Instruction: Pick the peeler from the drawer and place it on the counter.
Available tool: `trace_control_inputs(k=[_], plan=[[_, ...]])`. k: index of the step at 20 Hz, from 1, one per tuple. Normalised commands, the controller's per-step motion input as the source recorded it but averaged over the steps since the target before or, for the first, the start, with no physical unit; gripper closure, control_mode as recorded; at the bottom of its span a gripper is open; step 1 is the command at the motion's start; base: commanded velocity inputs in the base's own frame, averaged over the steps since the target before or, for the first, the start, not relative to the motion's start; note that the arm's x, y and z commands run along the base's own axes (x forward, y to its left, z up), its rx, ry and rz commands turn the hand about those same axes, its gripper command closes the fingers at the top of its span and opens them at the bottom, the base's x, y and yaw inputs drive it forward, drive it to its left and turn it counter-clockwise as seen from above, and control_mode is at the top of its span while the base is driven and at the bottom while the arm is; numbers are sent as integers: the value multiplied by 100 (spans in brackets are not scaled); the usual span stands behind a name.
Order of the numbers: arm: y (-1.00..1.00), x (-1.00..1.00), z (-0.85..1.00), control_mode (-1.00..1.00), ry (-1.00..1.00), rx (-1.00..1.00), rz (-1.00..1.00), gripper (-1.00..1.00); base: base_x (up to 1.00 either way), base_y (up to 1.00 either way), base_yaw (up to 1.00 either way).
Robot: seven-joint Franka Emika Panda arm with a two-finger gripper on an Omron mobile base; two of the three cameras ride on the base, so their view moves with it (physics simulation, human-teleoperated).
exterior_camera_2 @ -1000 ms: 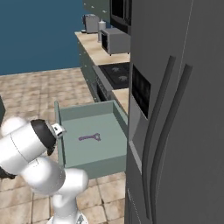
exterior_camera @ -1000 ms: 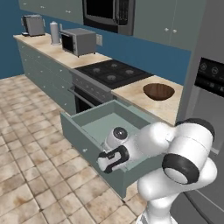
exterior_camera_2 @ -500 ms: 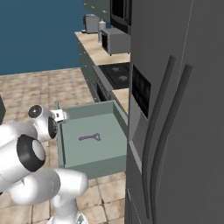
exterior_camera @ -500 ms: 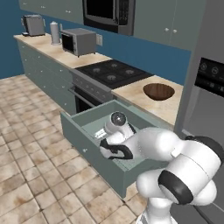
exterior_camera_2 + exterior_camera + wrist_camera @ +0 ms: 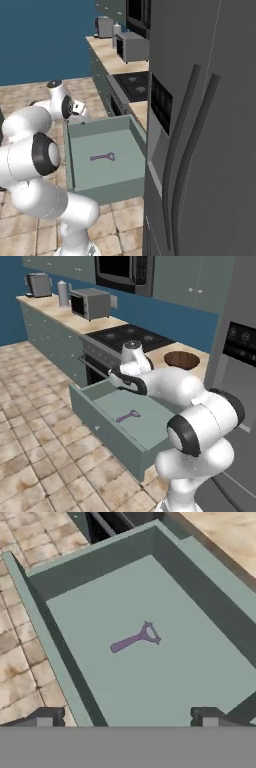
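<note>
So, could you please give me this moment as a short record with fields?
task stage: peeler not yet grasped
peeler: lies flat on the drawer floor, alone, handle and forked head both visible
drawer: pulled open, beside the stove
pincer: above the open drawer, looking down at the peeler, fingertips apart and empty
counter: beige slab behind the drawer
wooden bowl: on the counter, right of the stovetop

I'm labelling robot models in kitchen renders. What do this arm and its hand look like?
The arm is glossy white, built of rounded, bulbous segments with dark grey-black bands at the joints. The hand ends in two small dark, blocky fingertips. No cables or markings are visible.
</note>
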Motion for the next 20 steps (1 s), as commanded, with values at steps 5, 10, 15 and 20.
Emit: trace_control_inputs(k=[5, 10, 15, 20], plan=[[-77, 11, -15, -100, 32, 35, -32, -100, 0, 0, 0], [-24, 0, -88, -100, 0, 26, -31, -100, 0, 0, 0], [4, 6, -100, -100, 2, 7, -18, -100, 0, 0, 0], [14, 30, -93, -100, 21, -8, -1, -100, 0, 0, 0]])
